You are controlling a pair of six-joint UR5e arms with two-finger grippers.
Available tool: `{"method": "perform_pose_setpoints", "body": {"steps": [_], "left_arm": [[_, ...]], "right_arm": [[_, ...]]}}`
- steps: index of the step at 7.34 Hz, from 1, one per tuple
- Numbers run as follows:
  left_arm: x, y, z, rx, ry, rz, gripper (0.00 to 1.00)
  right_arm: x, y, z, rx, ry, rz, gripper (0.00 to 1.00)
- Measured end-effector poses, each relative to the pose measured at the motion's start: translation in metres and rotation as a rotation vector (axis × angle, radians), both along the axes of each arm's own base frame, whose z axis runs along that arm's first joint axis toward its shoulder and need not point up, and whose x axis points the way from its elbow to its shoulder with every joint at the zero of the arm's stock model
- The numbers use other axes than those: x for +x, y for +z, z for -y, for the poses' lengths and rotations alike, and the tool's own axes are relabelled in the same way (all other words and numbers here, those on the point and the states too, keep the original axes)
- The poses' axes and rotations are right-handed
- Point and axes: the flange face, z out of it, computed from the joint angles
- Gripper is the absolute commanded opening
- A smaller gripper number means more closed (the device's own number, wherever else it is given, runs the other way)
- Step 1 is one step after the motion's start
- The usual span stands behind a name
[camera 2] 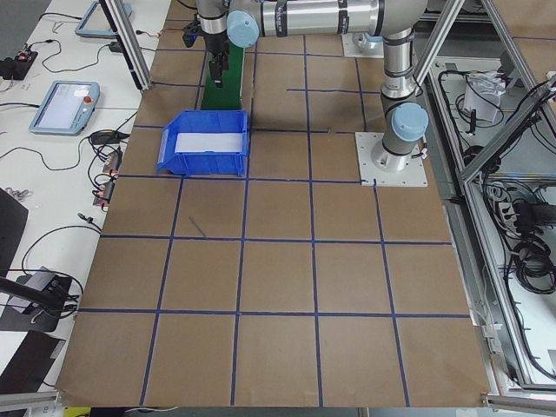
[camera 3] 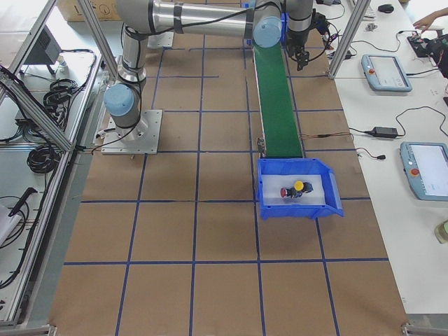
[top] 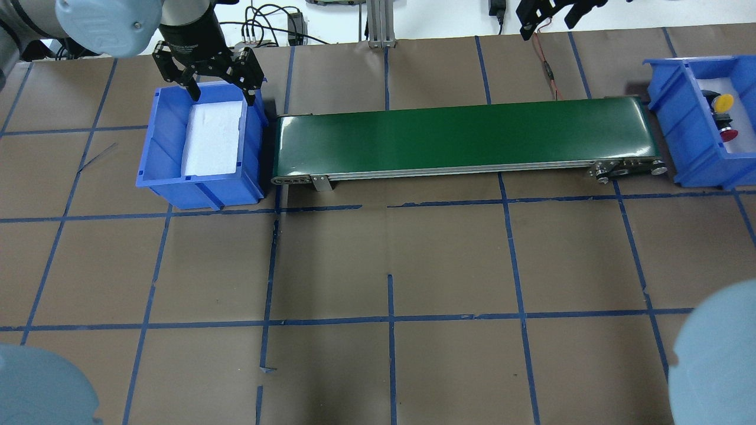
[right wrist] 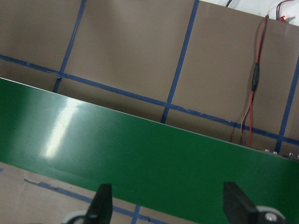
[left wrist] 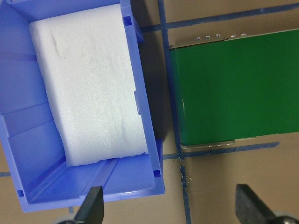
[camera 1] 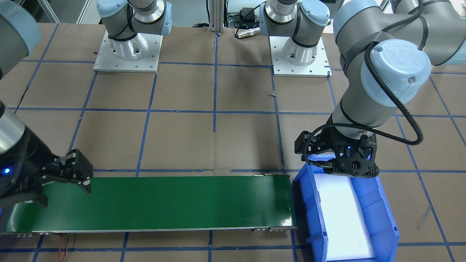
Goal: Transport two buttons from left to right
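Observation:
The yellow-capped button [top: 722, 102] and the red-capped button [top: 728, 134] lie side by side on white foam in the right blue bin [top: 679, 124]. They also show in the exterior right view, yellow [camera 3: 299, 185] and red [camera 3: 285, 192]. My left gripper [top: 222, 93] is open and empty, above the far edge of the left blue bin [top: 147, 147]. Its wrist view shows open fingertips [left wrist: 93, 207] and that bin's white foam [left wrist: 88, 88], which holds nothing. My right gripper [top: 546, 20] is open and empty above the far side of the green conveyor belt [top: 460, 136], near its right end.
The belt spans between the two bins. A red and black cable [right wrist: 254, 74] lies on the table behind the belt. Brown paper with blue tape lines covers the table. The arm bases [camera 1: 127, 47] stand on the robot's side.

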Motion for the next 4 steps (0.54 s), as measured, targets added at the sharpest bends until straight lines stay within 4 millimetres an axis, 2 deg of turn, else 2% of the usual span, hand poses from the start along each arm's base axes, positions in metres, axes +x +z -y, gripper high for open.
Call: {"method": "perform_pose_setpoints", "body": {"steps": [2, 4], "left_arm": [[0.001, -0.002, 0.002, 0.002, 0.001, -0.002, 1.00], [0.004, -0.002, 0.003, 0.002, 0.005, -0.003, 1.00]], "right_arm": [[0.007, 0.008, -0.065, 0.089, -0.142, 0.027, 1.00], [0.011, 0.013, -0.116, 0.172, -0.189, 0.023, 1.00]]}}
